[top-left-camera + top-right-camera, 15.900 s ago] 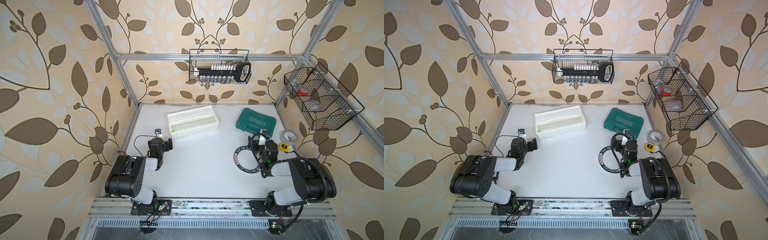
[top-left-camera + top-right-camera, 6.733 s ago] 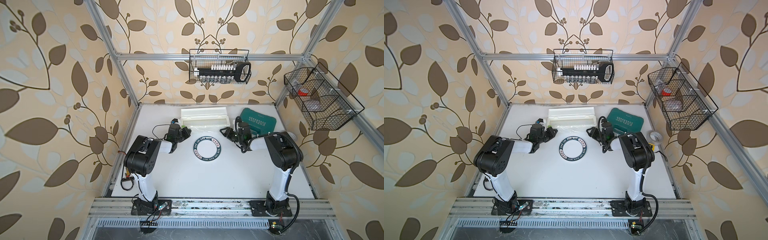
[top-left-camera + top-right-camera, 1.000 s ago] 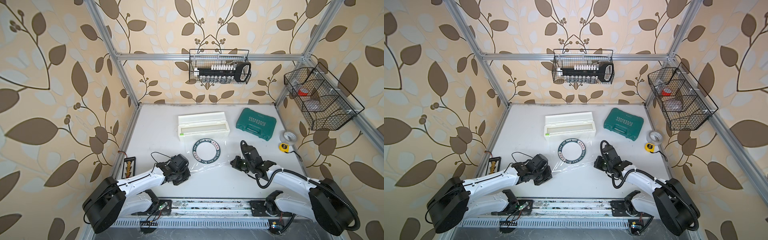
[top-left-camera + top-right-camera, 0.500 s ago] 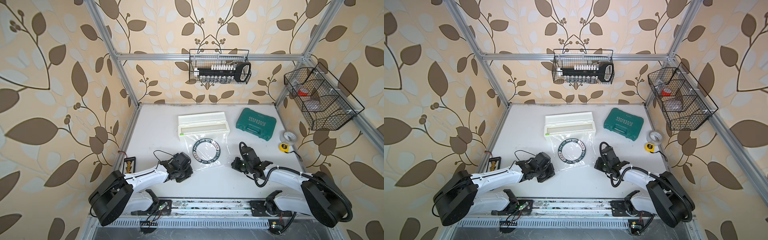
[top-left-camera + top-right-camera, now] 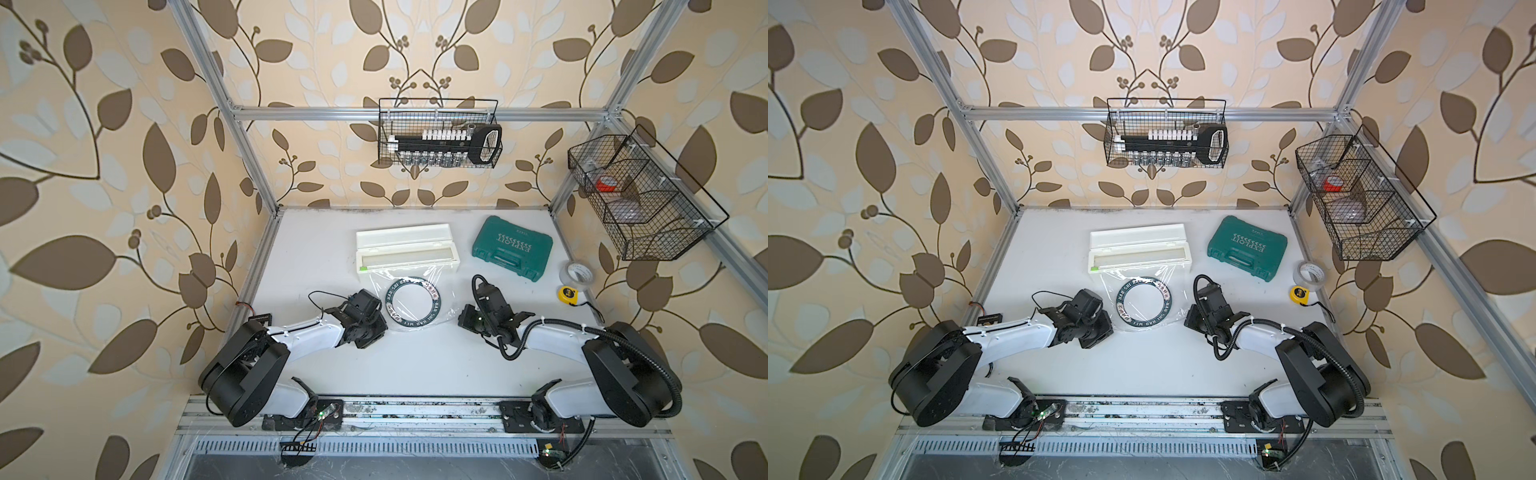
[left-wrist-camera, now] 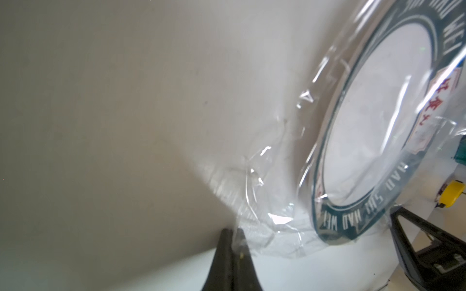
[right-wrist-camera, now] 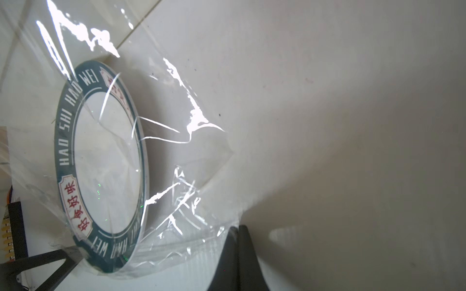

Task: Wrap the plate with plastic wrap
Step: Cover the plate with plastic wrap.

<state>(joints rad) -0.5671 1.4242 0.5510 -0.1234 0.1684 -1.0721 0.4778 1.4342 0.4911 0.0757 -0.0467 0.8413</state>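
Slack now in plastic wrap [image 6: 264,221] over plate [image 6: 358,219]; left tool [image 6: 233,230] and right tool [image 7: 238,228], each clamped on a near corner, have moved in. Release likely next.

Glossy, crinkled transparent plastic wrap [image 6: 273,191]

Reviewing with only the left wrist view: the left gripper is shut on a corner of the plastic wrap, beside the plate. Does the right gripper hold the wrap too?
Observer: Yes. The right wrist view shows the right gripper shut on another corner of the plastic wrap, beside the plate.
Operator: Where does the sheet come from?
Observer: In both top views it reaches from the white dispenser box, just behind the plate.
Operator: Anything else nearby?
Observer: A green tool case beside the box, apart from the film.
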